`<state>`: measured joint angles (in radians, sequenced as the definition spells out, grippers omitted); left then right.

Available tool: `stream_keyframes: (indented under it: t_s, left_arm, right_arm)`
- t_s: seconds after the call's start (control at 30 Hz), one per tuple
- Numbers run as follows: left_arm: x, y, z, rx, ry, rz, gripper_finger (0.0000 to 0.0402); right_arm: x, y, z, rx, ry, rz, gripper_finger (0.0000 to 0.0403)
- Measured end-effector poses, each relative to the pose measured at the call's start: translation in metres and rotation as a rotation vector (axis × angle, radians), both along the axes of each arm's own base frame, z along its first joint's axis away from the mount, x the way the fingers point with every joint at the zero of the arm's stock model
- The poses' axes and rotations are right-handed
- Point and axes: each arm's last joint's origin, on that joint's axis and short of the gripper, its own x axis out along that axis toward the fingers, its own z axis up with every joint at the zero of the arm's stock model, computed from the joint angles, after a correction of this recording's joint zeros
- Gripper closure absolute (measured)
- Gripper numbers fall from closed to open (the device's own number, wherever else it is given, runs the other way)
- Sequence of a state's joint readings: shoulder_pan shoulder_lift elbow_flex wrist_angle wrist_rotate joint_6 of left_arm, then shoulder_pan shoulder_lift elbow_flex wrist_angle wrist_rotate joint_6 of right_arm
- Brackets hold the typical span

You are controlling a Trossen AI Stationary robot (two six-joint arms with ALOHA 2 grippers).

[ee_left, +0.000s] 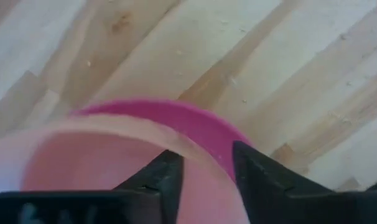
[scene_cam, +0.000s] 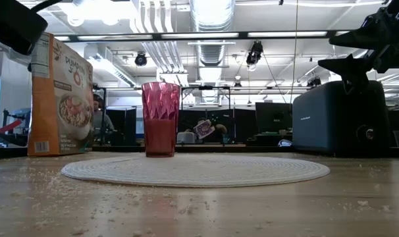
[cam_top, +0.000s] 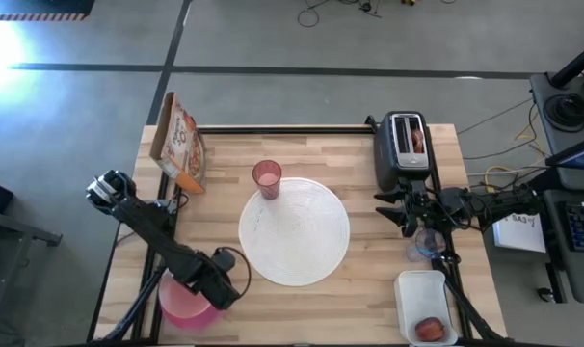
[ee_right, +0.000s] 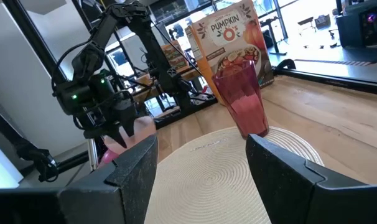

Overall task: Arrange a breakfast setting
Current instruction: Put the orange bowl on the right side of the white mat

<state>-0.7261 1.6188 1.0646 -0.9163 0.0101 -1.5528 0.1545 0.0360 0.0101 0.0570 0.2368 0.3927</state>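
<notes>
A peach bowl (ee_left: 101,162) sits nested in a magenta bowl (ee_left: 207,127) at the table's near left (cam_top: 184,301). My left gripper (cam_top: 222,280) points down over the peach bowl's rim and is closing on it. A pink tumbler (cam_top: 266,178) stands on the far edge of the large round white placemat (cam_top: 297,241). My right gripper (cam_top: 404,207) is open and empty, level above the table in front of the toaster and pointing toward the placemat. A clear cup (cam_top: 429,243) stands just near of it. A small red fruit (cam_top: 429,330) lies in the white tub. The spoon is out of view. My left gripper is closing on only the peach bowl's rim, on the side toward the placemat. One finger (ee_left: 167,180) is inside the peach bowl and the other (ee_left: 257,180) is between the peach bowl and the magenta bowl. The fingers come from above, pointing down. Whether the bowls are lifted, I cannot tell.
A black-and-silver toaster (cam_top: 404,149) stands at the far right with a brown piece in its slot. A cereal box (cam_top: 179,145) stands at the far left. The white tub (cam_top: 425,306) sits at the near right. Crumbs lie on the wood.
</notes>
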Motion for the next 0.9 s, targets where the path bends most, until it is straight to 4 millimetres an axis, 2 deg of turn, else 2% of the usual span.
stream_keyframes:
  t_s: [0.2,0.27,0.53,0.77,0.9]
  left_arm:
    - [-0.001,0.001,0.0,0.005,0.008,-0.009,0.0377]
    - [-0.001,0.001,-0.001,0.003,0.013,-0.01,0.0394]
    - [0.0,-0.001,0.003,-0.047,0.038,-0.014,0.0399]
    - [0.005,-0.002,0.038,-0.027,0.027,-0.061,0.0401]
    - [0.018,0.002,0.056,0.007,-0.068,-0.133,0.0401]
  right_arm:
    - [0.0,0.0,0.0,0.0,0.0,0.0,0.017]
    - [0.0,0.0,0.0,0.0,0.0,0.0,0.017]
    - [0.0,0.0,0.0,0.0,0.0,0.0,0.017]
    - [0.0,0.0,0.0,0.0,0.0,0.0,0.017]
    - [0.0,0.0,0.0,0.0,0.0,0.0,0.017]
